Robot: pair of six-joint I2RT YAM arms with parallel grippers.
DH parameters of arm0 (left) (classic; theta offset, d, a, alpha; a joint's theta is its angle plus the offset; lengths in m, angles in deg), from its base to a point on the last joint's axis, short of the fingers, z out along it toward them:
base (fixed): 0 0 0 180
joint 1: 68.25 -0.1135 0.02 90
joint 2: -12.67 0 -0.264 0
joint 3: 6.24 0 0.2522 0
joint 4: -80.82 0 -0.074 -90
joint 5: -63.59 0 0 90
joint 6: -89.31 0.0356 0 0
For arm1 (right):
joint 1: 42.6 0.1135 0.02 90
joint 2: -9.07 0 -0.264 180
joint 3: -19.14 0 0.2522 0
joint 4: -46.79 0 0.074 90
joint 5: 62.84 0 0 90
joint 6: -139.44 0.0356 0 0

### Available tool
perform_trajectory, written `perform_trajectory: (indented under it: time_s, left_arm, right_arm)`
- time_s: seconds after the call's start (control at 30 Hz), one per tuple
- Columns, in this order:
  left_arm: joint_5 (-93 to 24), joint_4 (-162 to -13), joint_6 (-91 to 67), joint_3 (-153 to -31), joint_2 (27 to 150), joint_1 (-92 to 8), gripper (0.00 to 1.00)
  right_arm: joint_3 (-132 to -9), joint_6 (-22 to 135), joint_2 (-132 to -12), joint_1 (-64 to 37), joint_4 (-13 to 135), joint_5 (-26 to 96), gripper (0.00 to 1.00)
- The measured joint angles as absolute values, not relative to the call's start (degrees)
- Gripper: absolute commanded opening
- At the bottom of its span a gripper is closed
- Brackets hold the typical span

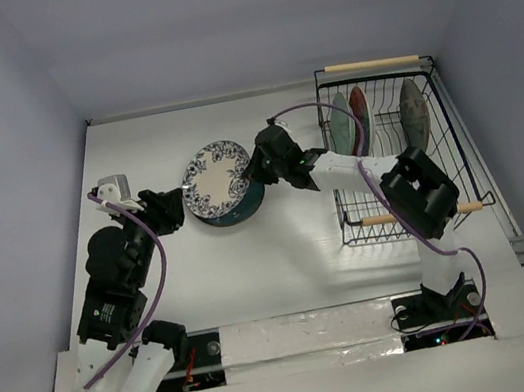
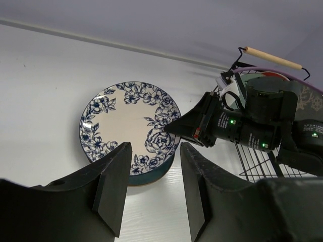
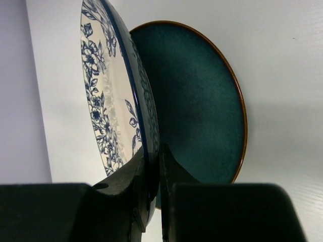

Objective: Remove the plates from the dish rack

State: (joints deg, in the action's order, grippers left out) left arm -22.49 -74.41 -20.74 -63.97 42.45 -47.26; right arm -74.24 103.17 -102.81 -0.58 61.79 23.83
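Holding a floral plate (image 1: 215,179) tilted over a teal plate (image 3: 197,101).
On the worktop (image 1: 296,271), the rack (image 1: 462,135) at the right carries three plates (image 1: 360,110) upright. The right arm (image 1: 338,164) stretches left across the worktop, its jaws pinched narrow on the floral plate's rim, with that plate leaning above the teal plate lying flat. The left arm (image 1: 116,262), elbow bent, points its jaws at both, half-open and empty.
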Motion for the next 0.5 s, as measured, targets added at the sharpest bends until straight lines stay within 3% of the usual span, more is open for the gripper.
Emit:
perform_trajectory:
  time_s: [0.07, 0.1, 0.3, 0.5]
  left_arm:
    - [-22.5, -74.4, -20.7, -64.0, 42.5, -47.3, 0.40]
    - [-22.5, -74.4, -20.7, -64.0, 42.5, -47.3, 0.40]
    - [-22.5, -74.4, -20.7, -64.0, 42.5, -47.3, 0.40]
    - [-22.7, -74.4, -20.7, -64.0, 42.4, -47.3, 0.42]
  right_arm:
    - [-73.3, 103.9, -102.8, -0.5, 60.2, 23.8, 0.08]
    - [-72.7, 104.4, -102.8, -0.5, 59.4, 23.9, 0.17]
    - [-69.2, 107.0, -102.8, -0.6, 55.8, 24.2, 0.46]
    - [-67.5, 105.4, -102.8, -0.5, 57.8, 24.3, 0.68]
